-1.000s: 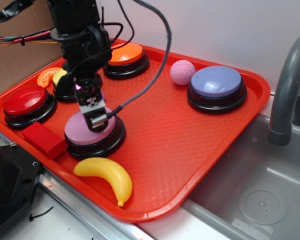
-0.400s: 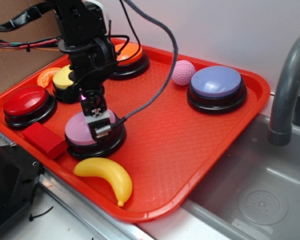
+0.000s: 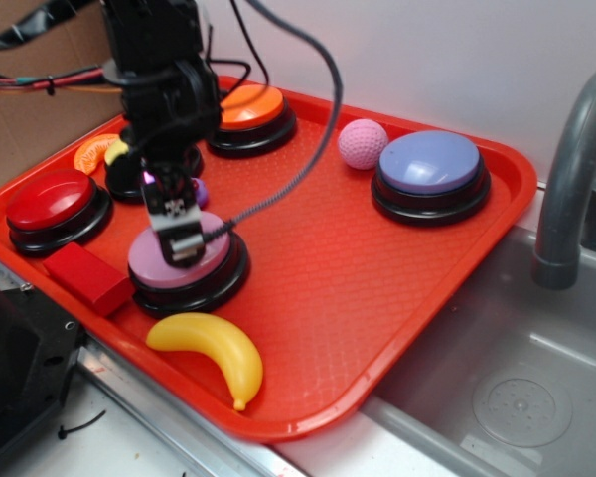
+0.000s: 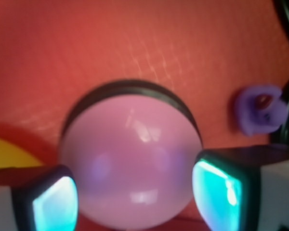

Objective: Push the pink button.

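The pink button [image 3: 187, 266] sits near the front-left edge of the red tray [image 3: 377, 298], between the red block [image 3: 87, 277] and banana [image 3: 211, 348]. We judge its dome smooth and rigid, sprung over a black base: press top centre, no grasping. Our gripper [image 3: 182, 243] hangs just above it, fingers [image 4: 220, 191] spread wide, holding nothing. Whether it touches we can't tell; the arm hides the yellow button.

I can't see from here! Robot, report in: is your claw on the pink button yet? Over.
Tool open, fingers astride the pale pink domed button, low over its top. Contact cannot be told. Small purple toy lies beside it, not in the way.
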Robot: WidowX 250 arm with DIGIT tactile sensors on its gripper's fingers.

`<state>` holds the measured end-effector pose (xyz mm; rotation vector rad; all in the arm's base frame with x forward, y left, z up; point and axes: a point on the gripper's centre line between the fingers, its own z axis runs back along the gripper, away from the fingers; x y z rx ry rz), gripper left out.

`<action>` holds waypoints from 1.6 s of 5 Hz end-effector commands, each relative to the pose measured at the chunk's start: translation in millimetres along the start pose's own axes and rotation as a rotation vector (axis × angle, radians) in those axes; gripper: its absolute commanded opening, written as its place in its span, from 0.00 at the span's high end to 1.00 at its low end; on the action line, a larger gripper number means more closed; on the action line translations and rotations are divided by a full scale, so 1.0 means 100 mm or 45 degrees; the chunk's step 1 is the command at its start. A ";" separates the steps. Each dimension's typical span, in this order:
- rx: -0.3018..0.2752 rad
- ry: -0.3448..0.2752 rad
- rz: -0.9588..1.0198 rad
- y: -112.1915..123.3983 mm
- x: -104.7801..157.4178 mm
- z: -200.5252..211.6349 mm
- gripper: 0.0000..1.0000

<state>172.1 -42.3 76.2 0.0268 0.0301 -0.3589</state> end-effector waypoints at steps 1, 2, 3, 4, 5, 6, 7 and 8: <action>0.001 -0.088 0.014 0.04 0.10 0.28 0.00; -0.004 -0.086 0.023 0.03 0.15 0.35 0.00; -0.035 -0.075 0.060 0.04 0.13 0.42 0.00; -0.038 -0.086 0.077 0.05 0.11 0.48 0.00; -0.049 -0.077 0.079 0.04 0.10 0.54 0.00; -0.050 -0.078 0.081 0.04 0.09 0.60 0.00; -0.039 -0.085 0.089 0.03 0.07 0.68 0.00; -0.036 -0.093 0.093 0.03 0.05 0.72 0.00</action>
